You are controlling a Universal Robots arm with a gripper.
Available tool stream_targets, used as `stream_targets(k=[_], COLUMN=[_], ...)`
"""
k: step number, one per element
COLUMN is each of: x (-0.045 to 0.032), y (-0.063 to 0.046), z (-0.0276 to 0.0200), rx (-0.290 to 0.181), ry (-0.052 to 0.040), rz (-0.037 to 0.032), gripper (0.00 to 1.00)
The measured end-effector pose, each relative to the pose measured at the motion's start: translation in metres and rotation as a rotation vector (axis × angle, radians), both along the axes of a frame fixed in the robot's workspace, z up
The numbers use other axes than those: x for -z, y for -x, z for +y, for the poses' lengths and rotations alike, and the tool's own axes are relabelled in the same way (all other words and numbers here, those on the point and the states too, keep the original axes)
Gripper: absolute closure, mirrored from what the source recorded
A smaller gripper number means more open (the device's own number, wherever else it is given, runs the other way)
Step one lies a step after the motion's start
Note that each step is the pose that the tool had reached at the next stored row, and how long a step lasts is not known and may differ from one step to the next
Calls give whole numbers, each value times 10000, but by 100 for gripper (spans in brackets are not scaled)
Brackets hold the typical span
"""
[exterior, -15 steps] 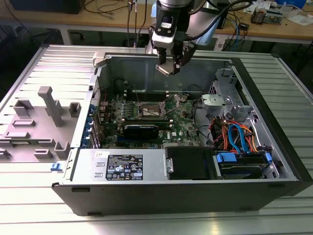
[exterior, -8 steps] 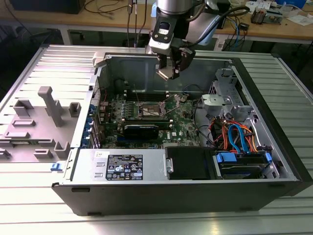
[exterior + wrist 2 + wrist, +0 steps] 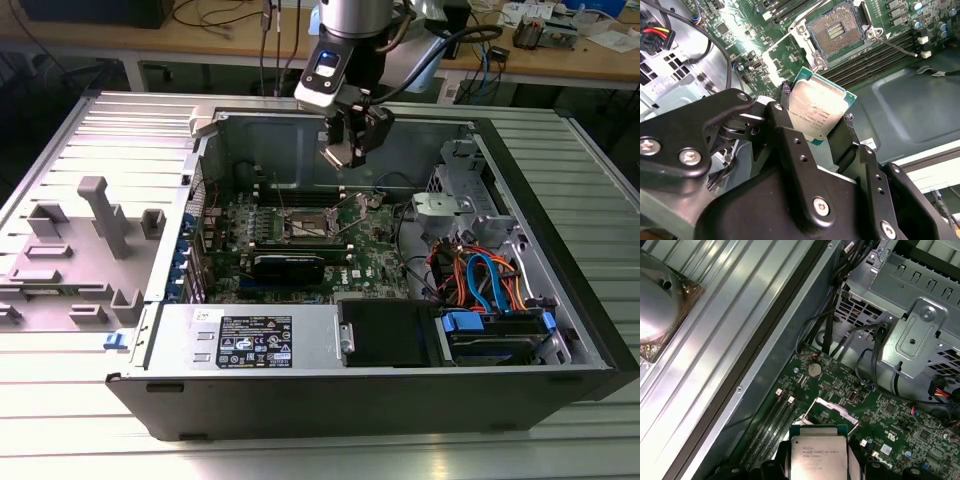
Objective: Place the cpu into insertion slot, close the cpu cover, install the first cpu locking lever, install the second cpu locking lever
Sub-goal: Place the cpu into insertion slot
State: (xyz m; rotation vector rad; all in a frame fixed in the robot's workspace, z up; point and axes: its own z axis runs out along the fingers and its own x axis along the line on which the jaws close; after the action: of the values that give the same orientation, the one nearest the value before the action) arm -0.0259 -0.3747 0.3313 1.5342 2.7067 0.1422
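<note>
The hand (image 3: 815, 114) pinches the cpu (image 3: 821, 100) by two opposite edges, metal top toward the wrist, probably so the contact side is untouched and faces the board. It hangs above the green motherboard (image 3: 752, 22), apart from the bare insertion slot (image 3: 836, 31), whose cpu cover (image 3: 832, 407) stands swung up clear. The open computer case (image 3: 400, 400) lies on the bench (image 3: 80, 400).

Workshop setting. Underneath everything, a ribbed silver-grey metal tabletop (image 3: 80, 420), grooved lengthwise, catching soft glare near the front edge. Along the back, a long light-wood bench (image 3: 210, 40) on pale legs, strewn at the exterior view's right with small electronics and papers (image 3: 545, 20). Over its edge, dangling cables (image 3: 268, 50). Below the bench, dark shadowed space (image 3: 40, 75). Even, diffuse light throughout.
</note>
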Motion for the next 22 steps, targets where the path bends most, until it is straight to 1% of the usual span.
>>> stream_targets(k=[15, 20, 22], x=[17, 46, 64], y=[-1, 0, 0], z=[0, 0, 0], rx=[50, 928, 1348], ry=[-5, 2, 4], rz=[-3, -1, -1], gripper=[45, 45, 45])
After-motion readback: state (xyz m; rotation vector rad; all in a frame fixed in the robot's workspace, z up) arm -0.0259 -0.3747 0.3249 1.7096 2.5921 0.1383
